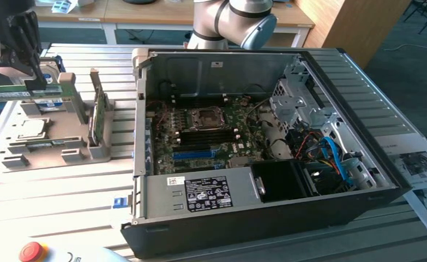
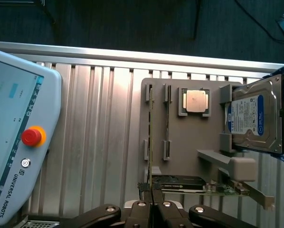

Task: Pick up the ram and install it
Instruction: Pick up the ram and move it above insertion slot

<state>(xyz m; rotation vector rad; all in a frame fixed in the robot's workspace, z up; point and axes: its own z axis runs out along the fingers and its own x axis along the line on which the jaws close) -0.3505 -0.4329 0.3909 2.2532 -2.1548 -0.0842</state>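
My gripper (image 1: 34,83) hangs over the grey parts tray (image 1: 24,158) at the exterior view's left. It is shut on the ram (image 1: 6,94), a thin green stick held level above the tray. In the wrist view the ram (image 2: 151,142) appears edge-on as a thin line running out from between the closed fingers (image 2: 143,211) of the gripper (image 2: 154,202). The open computer case (image 1: 388,180) lies to the exterior view's right of the tray. Its motherboard (image 1: 232,123) and dark and blue memory slots (image 1: 196,148) are exposed.
The tray also carries a second thin stick (image 2: 167,123), a square processor chip (image 2: 195,101), a blue-labelled hard drive (image 2: 253,118) and a larger green card on edge (image 1: 97,117). A teach pendant with a red stop button (image 2: 32,137) lies beside the tray. Papers (image 1: 424,169) lie beside the case.
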